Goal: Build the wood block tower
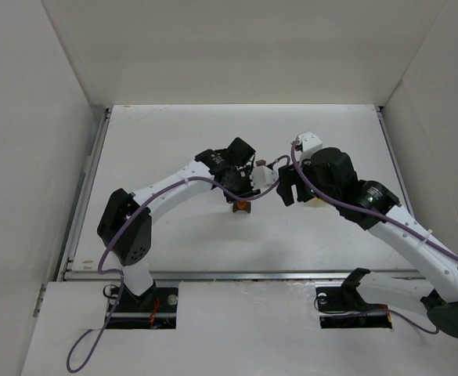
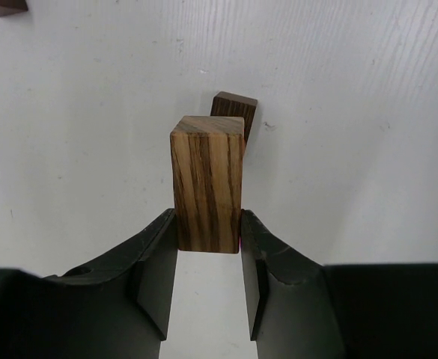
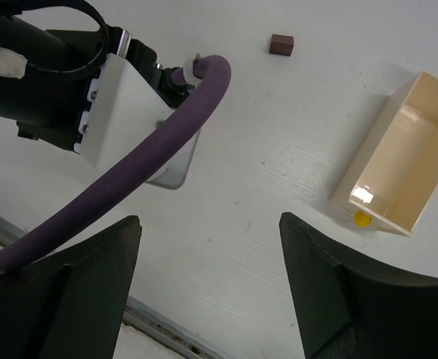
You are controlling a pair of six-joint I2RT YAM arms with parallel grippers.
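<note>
The wood block tower (image 1: 242,207) shows as a small reddish stub at centre frame in the overhead view. It lies under the left gripper (image 2: 207,217), whose jaws are clamped on a striped tan block (image 2: 207,183) held upright at mid-frame, with a dark brown block (image 2: 233,108) just behind it; contact between the two cannot be confirmed. Recommendation: set the striped block down square on its base and release only once it is seated. The right gripper (image 3: 209,232) stands wide open and empty at lower frame over the white table (image 3: 278,149), with a loose dark block (image 3: 281,44) at upper centre, a cream box (image 3: 398,157) at right, and white walls (image 1: 25,117) enclosing the table.
</note>
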